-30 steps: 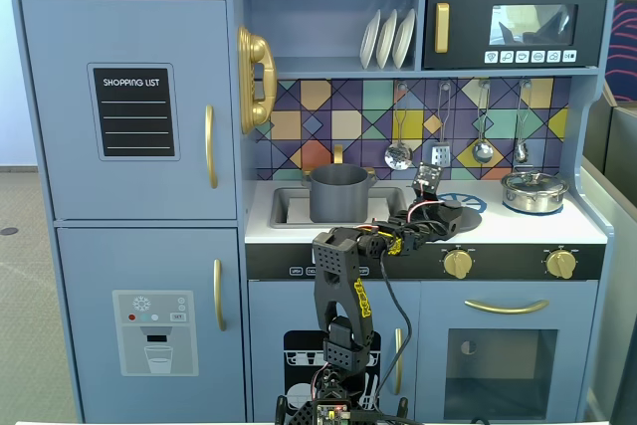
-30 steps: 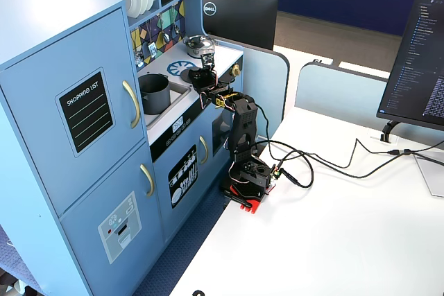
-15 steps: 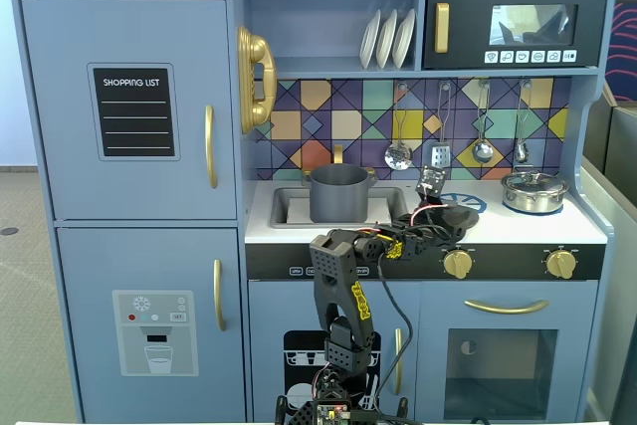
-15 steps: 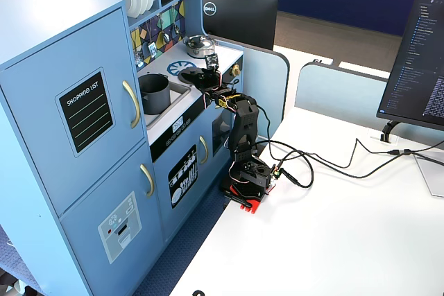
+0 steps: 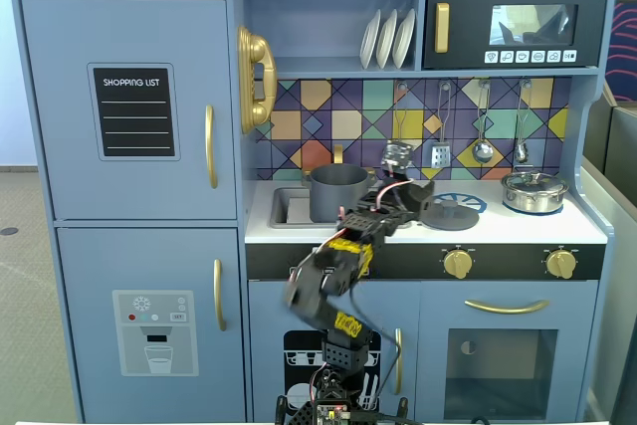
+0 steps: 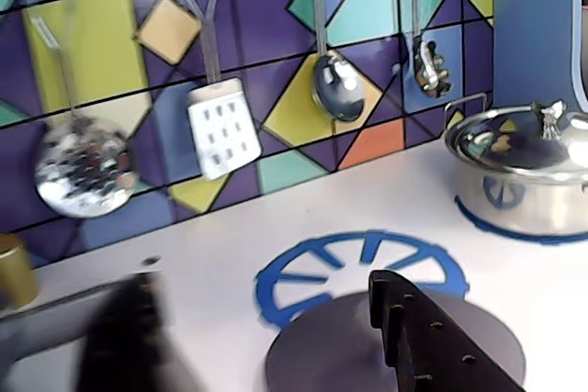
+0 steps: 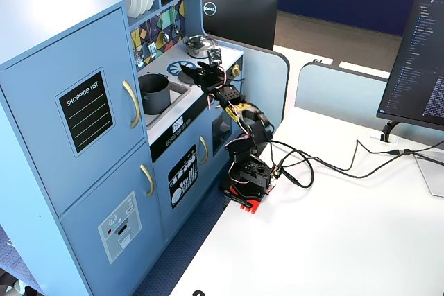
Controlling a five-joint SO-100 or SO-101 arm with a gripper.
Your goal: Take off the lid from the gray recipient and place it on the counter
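Note:
The dark gray lid (image 5: 453, 212) lies flat on the white counter (image 5: 498, 229), over the near part of the blue burner ring (image 6: 358, 259). In the wrist view the lid (image 6: 331, 351) sits at the bottom edge, partly under my right finger (image 6: 418, 337). The gray pot (image 5: 338, 192) stands uncovered in the sink, left of the lid; it also shows in a fixed view (image 7: 154, 93). My gripper (image 6: 262, 286) is open and holds nothing, its jaws wide apart just above the counter. It shows in both fixed views (image 5: 423, 201) (image 7: 193, 71).
A shiny silver pot with its lid (image 5: 533, 191) stands on the right burner, also in the wrist view (image 6: 528, 167). Utensils (image 6: 220, 126) hang on the tiled backsplash behind the counter. A gold tap (image 6: 14, 268) stands by the sink at the left.

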